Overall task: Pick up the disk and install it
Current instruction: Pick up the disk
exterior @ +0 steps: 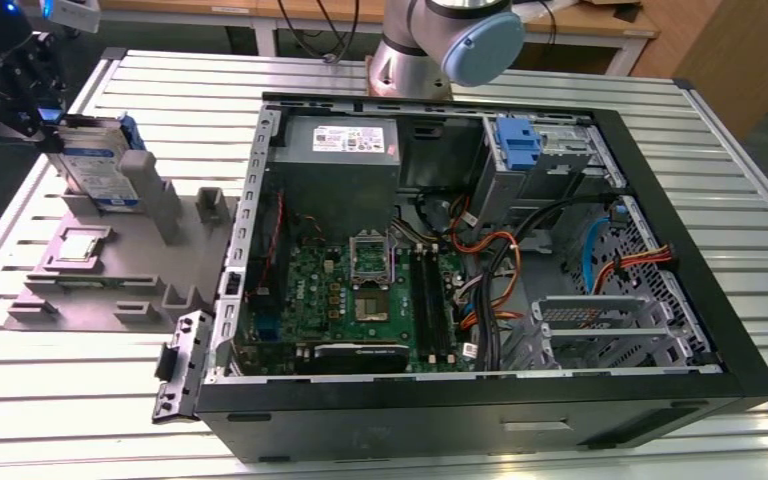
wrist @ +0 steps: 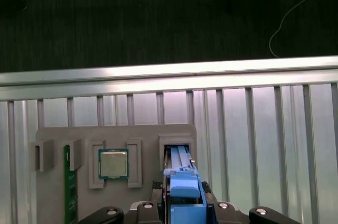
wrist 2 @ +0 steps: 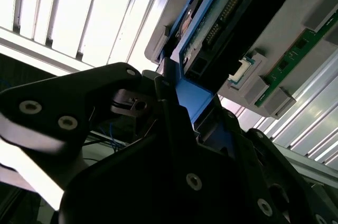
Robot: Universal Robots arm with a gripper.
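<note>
The disk (exterior: 95,165) stands on edge in a slot at the back of the grey fixture (exterior: 91,285), on the exterior view's left; its white-and-blue label faces the camera. My gripper (exterior: 53,122) sits on its top corner, shut on the blue frame. In the first wrist view the disk's blue edge (wrist: 182,182) runs from the fixture slot up into my gripper (wrist: 185,205). In the second wrist view the black fingers (wrist 2: 158,102) clamp the blue frame, and the disk's connector end (wrist 2: 211,23) shows beyond them.
The open computer case (exterior: 704,300) lies on the slatted metal table (exterior: 758,200), with a blue bracket (exterior: 518,140) in its rear bay and a grey power supply (exterior: 344,150) beside it. The fixture (wrist: 58,134) also holds a processor chip (wrist: 113,163) and a green memory stick (wrist: 67,182).
</note>
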